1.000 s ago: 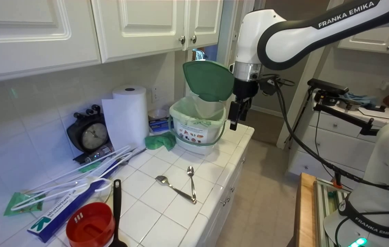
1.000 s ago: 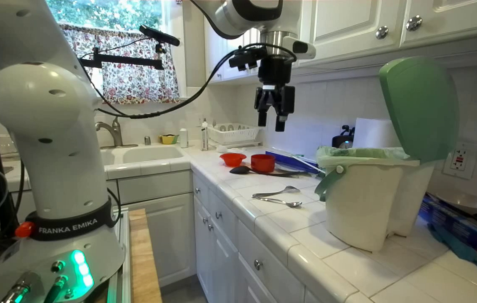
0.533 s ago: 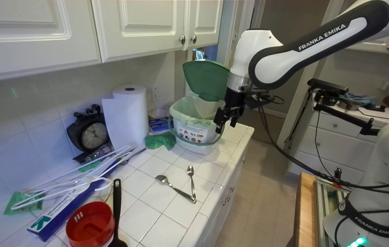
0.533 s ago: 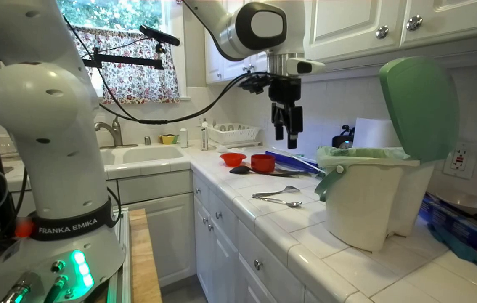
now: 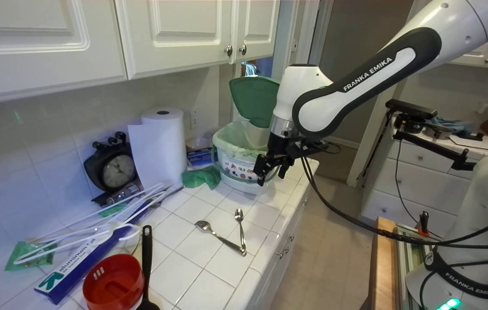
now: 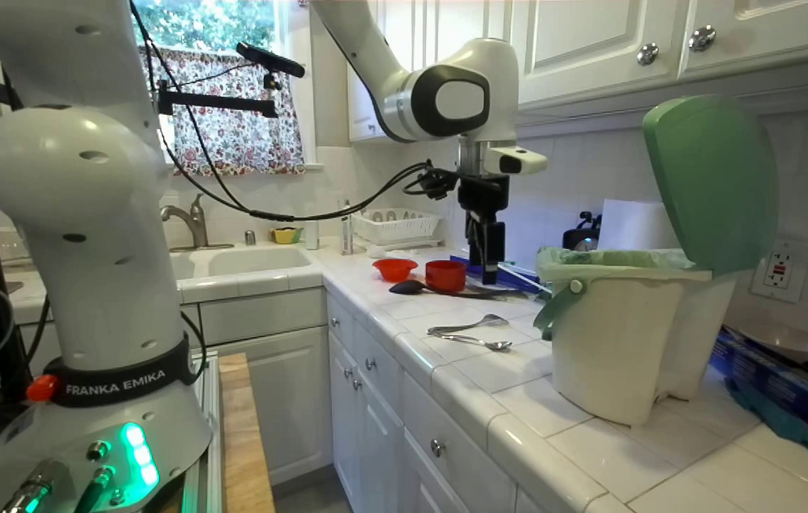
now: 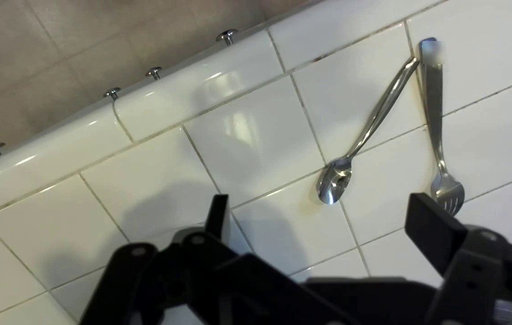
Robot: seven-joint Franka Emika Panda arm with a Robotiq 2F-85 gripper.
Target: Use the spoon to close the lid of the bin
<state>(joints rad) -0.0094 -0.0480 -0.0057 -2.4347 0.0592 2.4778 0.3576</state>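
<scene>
The silver spoon [image 5: 239, 214] lies on the white tiled counter, its handle end near the fork's. It also shows in an exterior view [image 6: 498, 346] and the wrist view [image 7: 335, 180]. My gripper [image 7: 319, 205] is open and empty. It hangs above the counter, in front of the bin [image 5: 237, 165] and higher than the spoon [image 6: 488, 274]. In the wrist view the spoon's bowl lies between and beyond the spread fingers [image 7: 434, 230]. The whitish bin [image 6: 610, 342] stands upright. Its green lid [image 6: 717, 178] is raised open; the arm partly covers the lid [image 5: 250, 99] in an exterior view.
A fork [image 7: 435, 122] lies beside the spoon. A red cup [image 5: 112, 280], black utensil [image 5: 146, 254], foil box [image 5: 84, 262], white hangers [image 5: 97, 224], paper-towel roll [image 5: 164, 146] and clock [image 5: 117, 170] stand or lie along the wall. Cabinets [image 5: 179, 30] hang above.
The arm and gripper have come down towards the counter. In an exterior view they also moved left, now covering part of the bin and lid. The spoon, fork, bin and lid have not moved.
</scene>
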